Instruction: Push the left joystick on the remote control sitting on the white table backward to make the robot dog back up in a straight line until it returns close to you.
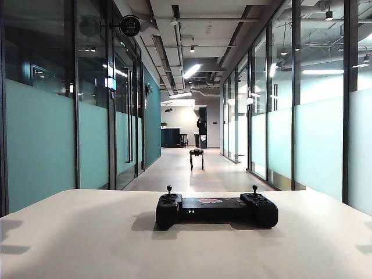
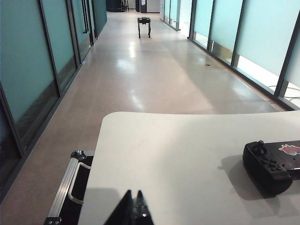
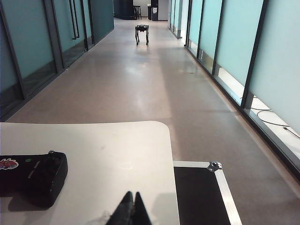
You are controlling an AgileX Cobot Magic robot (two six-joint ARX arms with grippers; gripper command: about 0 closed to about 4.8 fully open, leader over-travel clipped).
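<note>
Your remote control (image 1: 216, 209) sits on the white table (image 1: 87, 244) — the robot dog (image 1: 196, 157) stands far down the corridor. Both claws are pinched closed and empty: left gripper (image 2: 133, 206) and right gripper (image 3: 131, 205) hover over the table's near edge, well apart from the left joystick (image 1: 169, 190).

Left end effector (image 2: 132, 206) and right end effector (image 3: 131, 206) both closed, pointing level.

Exterior camera sitting low behind table (image 1: 70, 232), facing down corridor. Both wrist cameras looking forward over table corners from either side, all three sharing remote control (image 1: 216, 210) and distant robot dog (image 1: 196, 157).
</note>
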